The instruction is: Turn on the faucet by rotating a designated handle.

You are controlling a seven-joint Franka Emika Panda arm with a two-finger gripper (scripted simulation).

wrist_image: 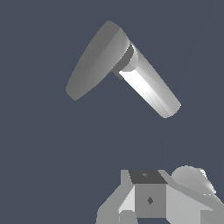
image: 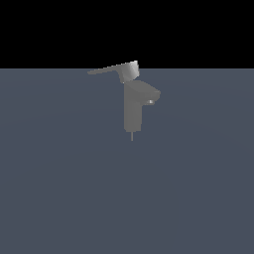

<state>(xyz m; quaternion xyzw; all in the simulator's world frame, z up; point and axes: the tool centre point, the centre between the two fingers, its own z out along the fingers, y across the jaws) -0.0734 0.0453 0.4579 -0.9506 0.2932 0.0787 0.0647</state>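
Note:
The grey faucet (image: 133, 111) stands upright in the exterior view, its blocky spout (image: 149, 94) angled toward that view's right. The handle (image: 106, 70), a thin flat lever, juts from the cylindrical cap (image: 129, 72) toward the exterior view's left. No arm or gripper shows in that view. In the wrist view I look down on the handle (wrist_image: 94, 61) and the bright column of the faucet (wrist_image: 151, 89). My gripper (wrist_image: 149, 199) sits at the picture's edge, well apart from the faucet. Its fingers meet as one block with no gap and hold nothing.
A flat blue-grey floor (image: 59, 188) spreads around the faucet, under a black background. A thin pin (image: 132, 136) sticks out below the faucet's base. A rounded pale part of my arm (wrist_image: 192, 180) shows beside the gripper.

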